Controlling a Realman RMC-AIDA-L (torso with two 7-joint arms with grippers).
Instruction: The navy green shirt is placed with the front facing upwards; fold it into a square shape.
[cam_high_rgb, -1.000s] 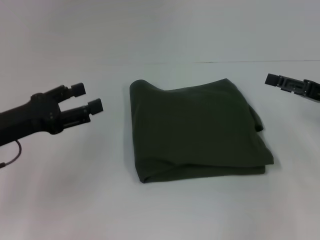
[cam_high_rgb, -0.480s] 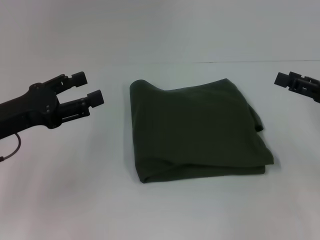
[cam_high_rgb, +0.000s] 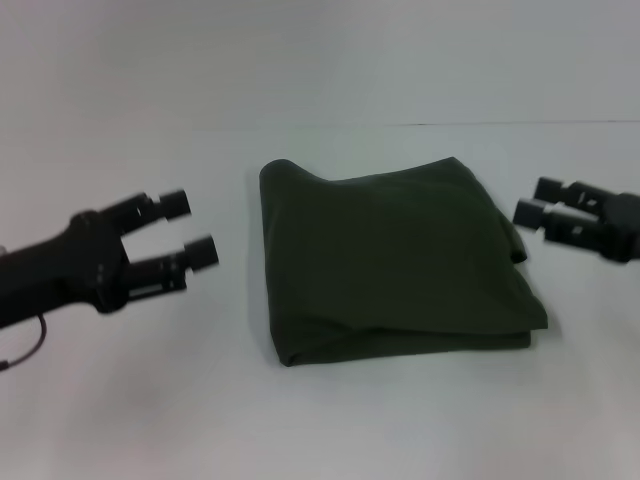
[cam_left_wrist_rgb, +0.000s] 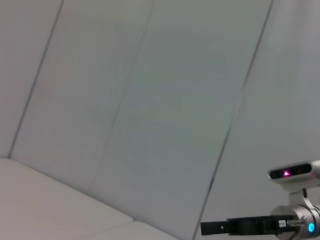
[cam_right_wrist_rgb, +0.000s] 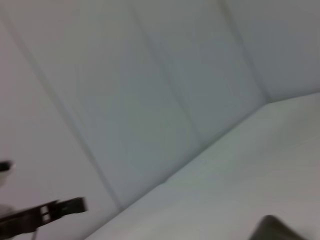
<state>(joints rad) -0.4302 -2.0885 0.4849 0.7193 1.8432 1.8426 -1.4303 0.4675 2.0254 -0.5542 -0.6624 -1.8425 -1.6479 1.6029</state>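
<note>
Both tools have risen higher and closer to the shirt since a moment ago. The left tool (cam_high_rgb: 192, 227) hangs open and empty beside the folded navy green shirt (cam_high_rgb: 390, 260) lying mid-worktop (cam_high_rgb: 150, 400); the right tool (cam_high_rgb: 537, 200), fingers parted, hovers opposite.

A plain white table (cam_high_rgb: 330, 420) fills the near and middle ground of the head view, its far edge running as a thin line across the scene. Beyond it stands a pale grey-white wall (cam_high_rgb: 320, 50). The wrist views show this wall made of wide panels (cam_left_wrist_rgb: 170, 100) divided by thin dark seams, evenly and softly lit
</note>
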